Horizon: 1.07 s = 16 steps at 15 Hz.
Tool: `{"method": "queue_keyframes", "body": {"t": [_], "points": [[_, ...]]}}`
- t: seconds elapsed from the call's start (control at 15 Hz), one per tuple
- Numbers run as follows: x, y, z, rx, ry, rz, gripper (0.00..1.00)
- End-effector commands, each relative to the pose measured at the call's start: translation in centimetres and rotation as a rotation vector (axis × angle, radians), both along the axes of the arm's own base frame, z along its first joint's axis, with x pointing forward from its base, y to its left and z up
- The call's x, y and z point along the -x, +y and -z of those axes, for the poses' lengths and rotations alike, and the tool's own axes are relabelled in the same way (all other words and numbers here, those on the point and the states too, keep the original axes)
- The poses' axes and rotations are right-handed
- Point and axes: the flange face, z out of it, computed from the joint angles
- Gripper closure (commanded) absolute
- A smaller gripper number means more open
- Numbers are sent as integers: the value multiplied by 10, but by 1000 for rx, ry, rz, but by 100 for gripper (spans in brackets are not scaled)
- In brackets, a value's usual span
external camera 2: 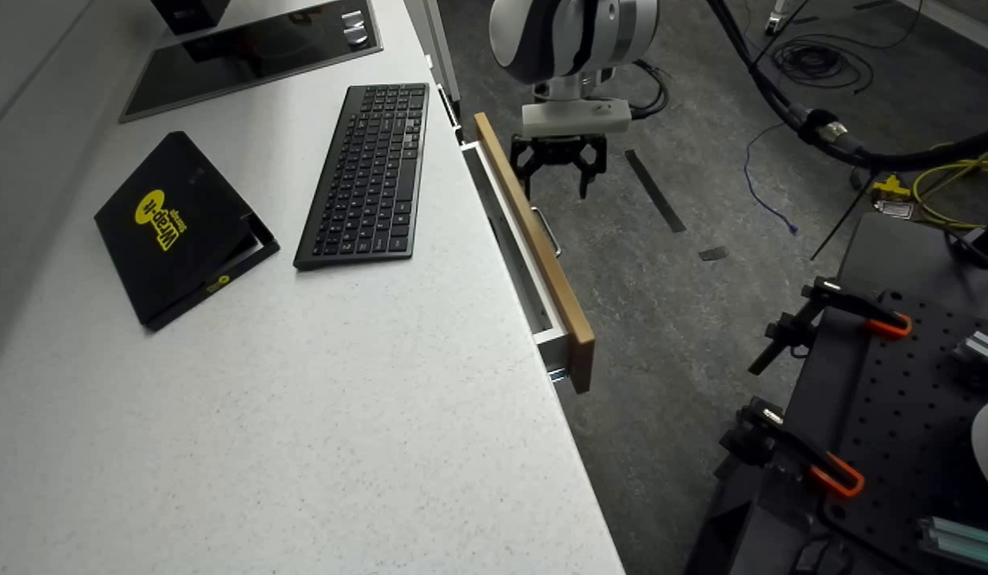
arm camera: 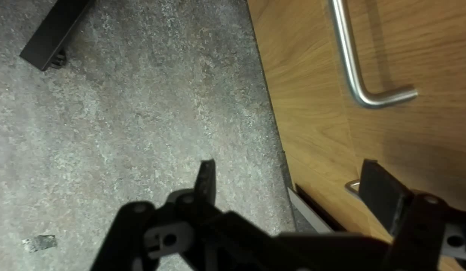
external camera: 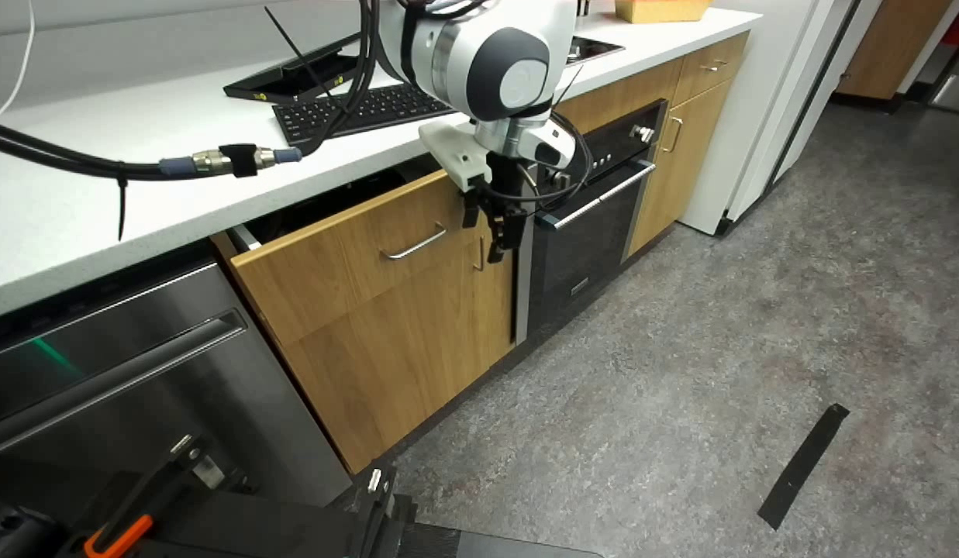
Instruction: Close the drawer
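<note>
The drawer [external camera: 347,263] has a light oak front and stands partly open under the counter. In an exterior view its white inner walls [external camera 2: 548,331] show in the narrow gap behind the front [external camera 2: 559,283]. Its silver bar handle [external camera: 415,243] also shows in the wrist view [arm camera: 351,62]. My gripper [external camera: 485,235] is open and empty, fingers pointing down, at the drawer's oven-side end. In an exterior view the gripper [external camera 2: 555,192] is just outside the front. In the wrist view the gripper [arm camera: 288,165] has its right finger over the oak front; I cannot tell whether it touches.
The white counter [external camera 2: 342,415] overhangs the drawer and carries a keyboard [external camera 2: 366,176] and a black box [external camera 2: 182,228]. A black oven [external camera: 588,217] and a steel appliance [external camera: 161,387] flank the drawer. A black bench with clamps [external camera 2: 885,399] stands opposite.
</note>
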Motion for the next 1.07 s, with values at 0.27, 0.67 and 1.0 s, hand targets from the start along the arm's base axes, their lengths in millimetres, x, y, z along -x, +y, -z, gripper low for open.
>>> {"method": "queue_keyframes", "body": {"t": [0.27, 0.67, 1.0], "points": [[-37, 49, 4, -162, 5, -124, 0], [-53, 89, 7, -247, 54, -200, 0], [-44, 56, 8, -169, 52, -167, 0]]}}
